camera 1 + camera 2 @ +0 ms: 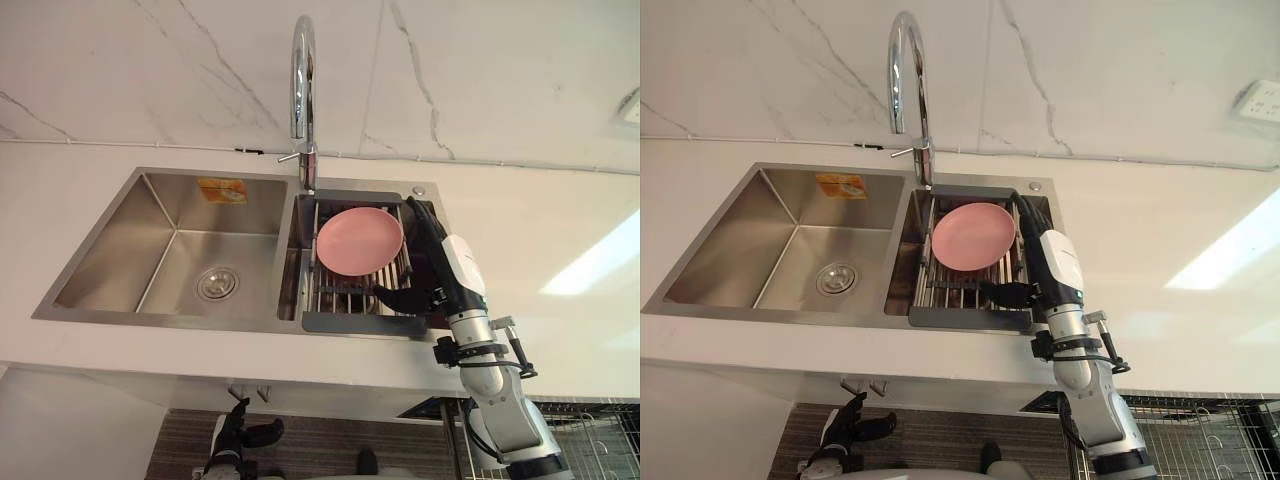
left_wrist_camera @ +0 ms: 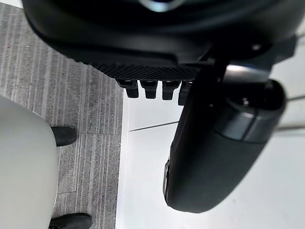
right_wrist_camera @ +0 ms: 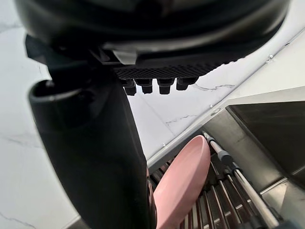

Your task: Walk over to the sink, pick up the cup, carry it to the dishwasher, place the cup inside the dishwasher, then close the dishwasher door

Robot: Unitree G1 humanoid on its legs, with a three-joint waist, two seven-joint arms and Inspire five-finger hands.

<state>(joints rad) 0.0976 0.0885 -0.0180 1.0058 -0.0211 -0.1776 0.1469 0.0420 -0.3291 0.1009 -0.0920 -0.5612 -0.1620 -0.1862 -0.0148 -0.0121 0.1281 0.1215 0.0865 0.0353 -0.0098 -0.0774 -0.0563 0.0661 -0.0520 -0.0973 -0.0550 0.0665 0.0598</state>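
Nearest you in the left eye view, the right hand (image 1: 437,280) reaches over the counter (image 1: 560,230) into the right basin of the sink (image 1: 120,240). Its fingers lie straight along the right side of the drying rack (image 1: 345,297) and its thumb juts toward the rack's front, so the hand is released and grasps nothing that you can see. A pink plate (image 1: 359,241) rests on the rack just beside the hand, and the faucet (image 1: 301,80) rises behind, between the two basins. Low in the view the left hand (image 1: 238,435) hangs idle above the floor, fingers relaxed, and a wire dishwasher basket (image 1: 600,440) shows at lower right. Right eye view: the same arrangement, with the right hand's bulk covering the rack's right end. Left wrist view: the left thumb (image 2: 214,157) stands loose in front of the white cabinet face. Right wrist view: the right thumb (image 3: 95,157) looms beside the plate's rim, with the rack's bars beyond it. You cannot tell where the cup stands; it may be hidden behind the hand. The step in hand appears to be the reach for the pickup at the sink. Next, you need to locate the cup, curl the fingers round its wall without nudging the plate, and lift it clear of the rack.
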